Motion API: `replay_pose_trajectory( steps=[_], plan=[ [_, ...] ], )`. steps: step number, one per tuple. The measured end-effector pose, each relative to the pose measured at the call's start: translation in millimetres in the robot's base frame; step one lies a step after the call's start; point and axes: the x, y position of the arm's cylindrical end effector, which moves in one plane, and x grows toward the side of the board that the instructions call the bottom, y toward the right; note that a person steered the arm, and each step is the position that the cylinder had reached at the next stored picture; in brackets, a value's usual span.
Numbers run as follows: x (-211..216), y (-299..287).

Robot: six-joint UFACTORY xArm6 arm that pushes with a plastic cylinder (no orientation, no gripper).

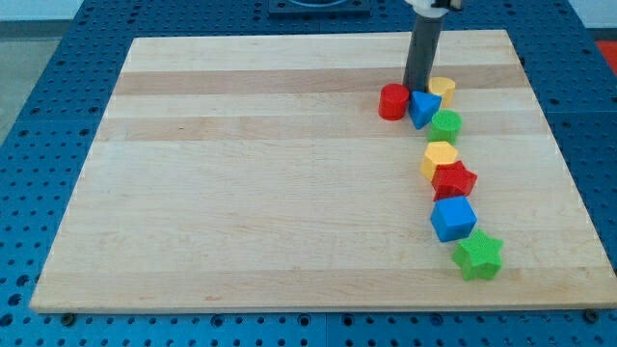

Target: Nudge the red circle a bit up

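The red circle (392, 101) sits on the wooden board (241, 173) toward the view's upper right. My tip (415, 89) rests on the board just right of the red circle's top, between it and the yellow heart (442, 91), right above the blue triangle (423, 108). The rod rises toward the view's top. The blue triangle touches the red circle's right side.
Below the blue triangle a column of blocks runs toward the view's bottom: a green circle (445, 125), a yellow hexagon (440, 157), a red star (454, 180), a blue cube (452, 219) and a green star (478, 255). A blue pegboard surrounds the board.
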Motion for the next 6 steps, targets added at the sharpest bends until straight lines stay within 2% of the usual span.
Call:
replay_pose_trajectory(
  steps=[3, 6],
  plan=[
    [90, -15],
    [118, -16]
  ],
)
